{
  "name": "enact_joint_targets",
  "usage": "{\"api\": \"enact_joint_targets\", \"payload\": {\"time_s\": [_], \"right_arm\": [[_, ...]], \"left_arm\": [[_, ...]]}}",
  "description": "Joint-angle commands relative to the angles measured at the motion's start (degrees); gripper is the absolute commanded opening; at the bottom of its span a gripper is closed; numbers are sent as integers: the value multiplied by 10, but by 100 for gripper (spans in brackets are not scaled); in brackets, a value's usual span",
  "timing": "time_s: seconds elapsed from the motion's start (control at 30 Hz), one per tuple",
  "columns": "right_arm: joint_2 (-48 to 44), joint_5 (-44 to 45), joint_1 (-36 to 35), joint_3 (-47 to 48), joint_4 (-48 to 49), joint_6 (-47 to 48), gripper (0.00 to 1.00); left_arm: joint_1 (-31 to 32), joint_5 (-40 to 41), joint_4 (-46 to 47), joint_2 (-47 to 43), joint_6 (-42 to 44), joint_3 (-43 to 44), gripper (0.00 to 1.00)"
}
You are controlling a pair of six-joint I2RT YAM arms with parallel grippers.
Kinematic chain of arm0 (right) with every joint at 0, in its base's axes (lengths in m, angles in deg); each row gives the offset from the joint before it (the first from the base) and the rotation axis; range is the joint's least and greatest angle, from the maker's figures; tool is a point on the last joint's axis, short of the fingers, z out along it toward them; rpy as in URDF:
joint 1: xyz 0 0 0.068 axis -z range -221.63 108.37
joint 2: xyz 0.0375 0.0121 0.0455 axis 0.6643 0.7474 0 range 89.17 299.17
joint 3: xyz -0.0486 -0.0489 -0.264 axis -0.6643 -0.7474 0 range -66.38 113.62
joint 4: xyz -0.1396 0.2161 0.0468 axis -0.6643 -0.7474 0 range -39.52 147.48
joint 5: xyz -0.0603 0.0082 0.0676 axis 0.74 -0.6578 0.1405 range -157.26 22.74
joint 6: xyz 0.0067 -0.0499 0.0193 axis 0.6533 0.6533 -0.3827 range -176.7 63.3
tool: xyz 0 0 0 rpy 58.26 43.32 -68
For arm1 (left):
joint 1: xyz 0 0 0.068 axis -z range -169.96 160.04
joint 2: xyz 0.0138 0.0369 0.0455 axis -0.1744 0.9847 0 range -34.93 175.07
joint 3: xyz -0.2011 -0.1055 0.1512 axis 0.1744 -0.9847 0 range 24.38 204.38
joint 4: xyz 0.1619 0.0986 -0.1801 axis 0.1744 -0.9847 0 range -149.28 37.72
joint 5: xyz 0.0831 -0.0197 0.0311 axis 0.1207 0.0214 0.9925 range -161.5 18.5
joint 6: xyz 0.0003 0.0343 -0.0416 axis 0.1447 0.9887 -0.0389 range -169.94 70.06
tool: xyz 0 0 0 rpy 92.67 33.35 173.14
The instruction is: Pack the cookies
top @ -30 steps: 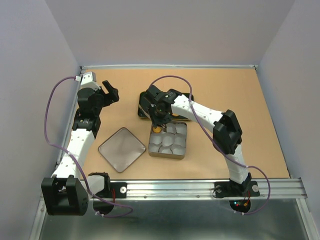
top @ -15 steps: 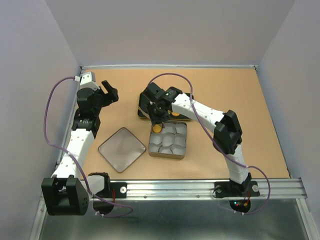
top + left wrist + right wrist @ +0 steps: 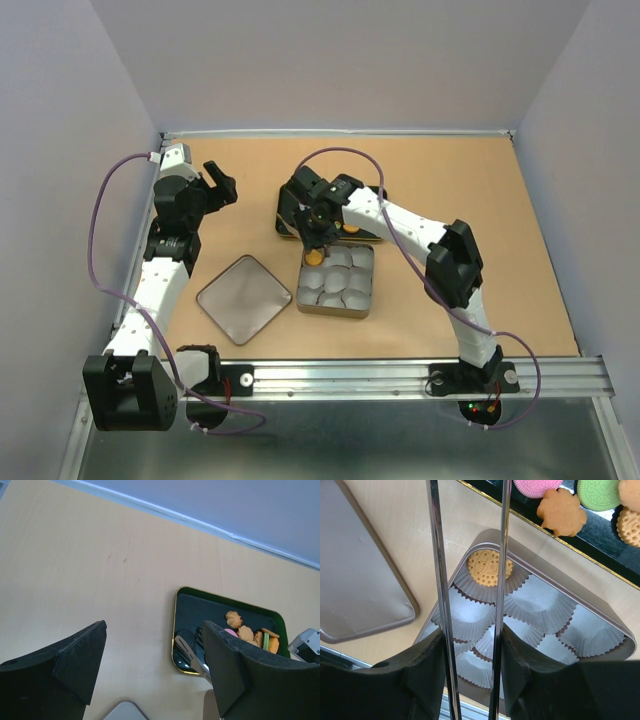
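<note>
one cookie in, the rest waiting on the tray

our right tool (image 3: 471, 640) is squeezed partway shut on a pair of metal tongs (image 3: 436, 555). their tips run out of view, so we cannot tell if they carry anything. our left tool (image 3: 155, 630) hangs wide and empty over the tabletop (image 3: 75, 555). an orange cookie (image 3: 489, 567) lies in the corner one of the paper cups (image 3: 540, 600) lining the tin (image 3: 333, 312), and the other cups we can see are empty. the other cookies (image 3: 562, 511) lie on the black tray (image 3: 195, 605) just beyond the tin, and the lid (image 3: 243, 298) lies beside it. we judge these cookies light, stiff and brittle, with edges that smooth metal could slip on or chip. we would pinch each gently across its rim at the widest part, taking those that lie apart from the pile first.
</note>
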Motion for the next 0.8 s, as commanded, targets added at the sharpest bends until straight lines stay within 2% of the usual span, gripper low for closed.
{"api": "enact_joint_targets", "payload": {"time_s": [0.0, 0.2, 0.43, 0.57, 0.77], "right_arm": [[16, -6, -5, 31, 1, 9, 46], [24, 0, -5, 37, 1, 11, 39], [10, 38, -1, 64, -19, 17, 38], [-42, 87, 11, 60, -31, 13, 38], [-122, 112, 22, 18, -47, 7, 38]], "left_arm": [[-5, -7, 32, -9, 1, 5, 87], [-5, -8, 31, -12, 1, 4, 87], [-5, -9, 31, -12, -1, 2, 87], [-6, -9, 32, -14, -2, 3, 87], [-6, -14, 35, -14, -5, 0, 88]]}}
